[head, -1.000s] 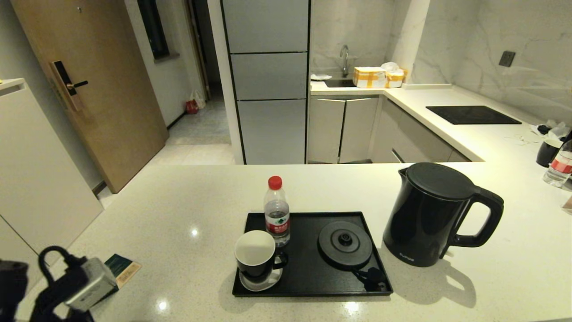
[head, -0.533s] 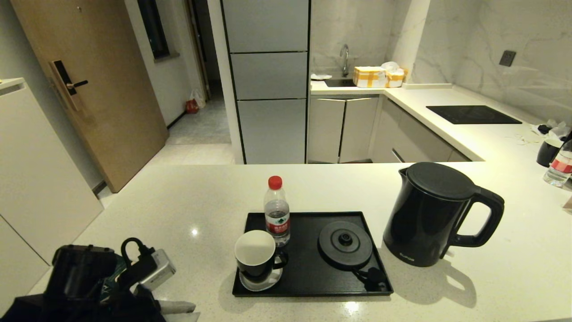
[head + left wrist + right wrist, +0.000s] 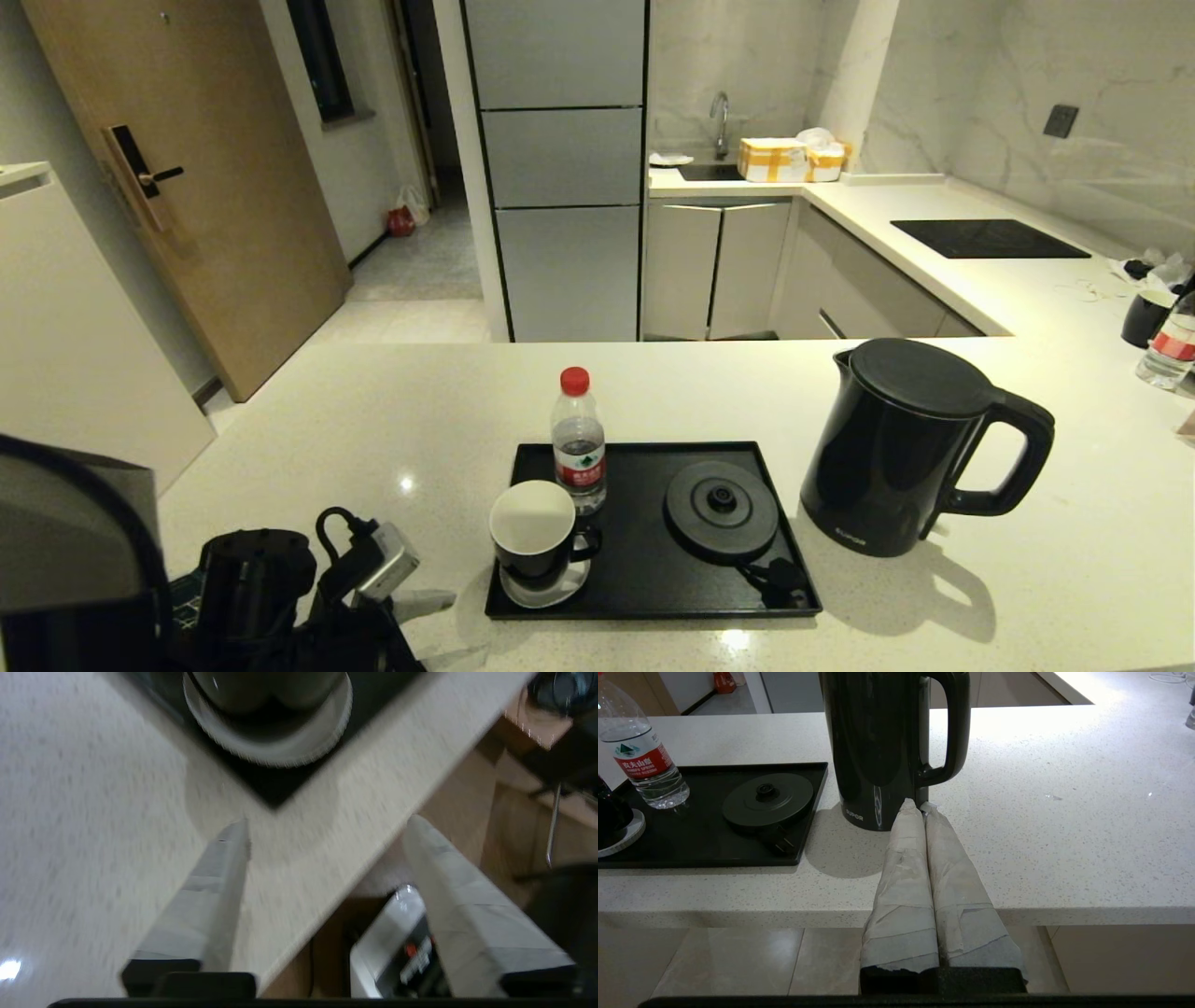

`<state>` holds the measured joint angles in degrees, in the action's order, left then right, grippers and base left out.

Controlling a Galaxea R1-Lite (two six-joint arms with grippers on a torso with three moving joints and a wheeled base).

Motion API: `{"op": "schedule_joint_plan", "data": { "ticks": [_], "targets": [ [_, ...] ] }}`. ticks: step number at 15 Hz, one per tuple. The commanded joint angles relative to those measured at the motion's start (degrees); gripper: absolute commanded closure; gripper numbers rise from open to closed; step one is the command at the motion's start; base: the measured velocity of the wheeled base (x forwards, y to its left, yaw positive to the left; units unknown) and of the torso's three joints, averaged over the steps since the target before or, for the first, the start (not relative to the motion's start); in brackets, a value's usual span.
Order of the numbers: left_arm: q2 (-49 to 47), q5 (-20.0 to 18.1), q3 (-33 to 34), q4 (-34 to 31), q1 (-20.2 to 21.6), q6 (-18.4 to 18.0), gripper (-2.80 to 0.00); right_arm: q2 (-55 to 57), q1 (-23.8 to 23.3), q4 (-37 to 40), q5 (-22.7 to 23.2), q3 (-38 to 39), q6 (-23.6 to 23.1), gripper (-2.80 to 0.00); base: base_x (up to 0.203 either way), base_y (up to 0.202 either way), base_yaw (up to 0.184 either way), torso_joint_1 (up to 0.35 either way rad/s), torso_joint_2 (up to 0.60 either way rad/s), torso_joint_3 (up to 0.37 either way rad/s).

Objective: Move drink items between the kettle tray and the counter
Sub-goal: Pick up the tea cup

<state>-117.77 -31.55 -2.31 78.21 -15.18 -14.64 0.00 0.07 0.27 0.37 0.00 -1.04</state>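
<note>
Your left gripper (image 3: 322, 826) hangs over the counter's (image 3: 373, 420) near edge with its 2 fingers spread wide and nothing between them. The mug (image 3: 537, 532) lies just ahead of it and to its right, upright on a white saucer (image 3: 268, 749) in the tray's (image 3: 644, 588) near-left corner. That corner points straight at the gap between the fingers in the left wrist view, so your left arm is clearly the nearer one for the mug.

The bottle (image 3: 578, 439) stands upright just behind the mug on the tray. The kettle (image 3: 901, 448) sits on the counter just right of the tray, off its base disc (image 3: 720, 509), handle turned away from the tray.

Your right gripper (image 3: 920, 805) is pressed shut and empty, high in front of the counter edge facing the kettle. Only the right wrist view shows it; the head view does not.
</note>
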Motion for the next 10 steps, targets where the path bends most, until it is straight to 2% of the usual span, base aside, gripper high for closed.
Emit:
{"op": "schedule_joint_plan", "data": {
  "ticks": [1, 3, 4, 5, 10],
  "targets": [
    [-5.9, -0.2, 0.6, 7.3, -1.0, 1.6, -2.8, 0.0, 0.0, 0.0, 0.1, 0.1, 0.0, 0.0, 0.0, 0.0, 0.0, 0.0, 0.0, 0.0],
    [-2.5, 1.1, -2.3, 9.1, -1.5, 5.2, -2.8, 0.0, 0.0, 0.0, 0.0, 0.1, 0.0, 0.0, 0.0, 0.0, 0.0, 0.0, 0.0, 0.0],
    [-0.9, 3.4, -3.8, 9.3, -1.6, 6.3, -2.8, 0.1, 0.0, 0.0, 0.0, 0.1, 0.0, 0.0, 0.0, 0.0, 0.0, 0.0, 0.0, 0.0],
    [-0.4, 4.7, -4.5, 9.5, -1.7, 6.6, -2.8, 0.0, 0.0, 0.0, 0.0, 0.1, 0.0, 0.0, 0.0, 0.0, 0.0, 0.0, 0.0, 0.0],
    [-3.9, 6.9, -8.4, 9.5, -3.8, 5.9, -2.8, 0.0, 0.0, 0.0, 0.0, 0.1, 0.0, 0.0, 0.0, 0.0, 0.0, 0.0, 0.0, 0.0]
  ]
}}
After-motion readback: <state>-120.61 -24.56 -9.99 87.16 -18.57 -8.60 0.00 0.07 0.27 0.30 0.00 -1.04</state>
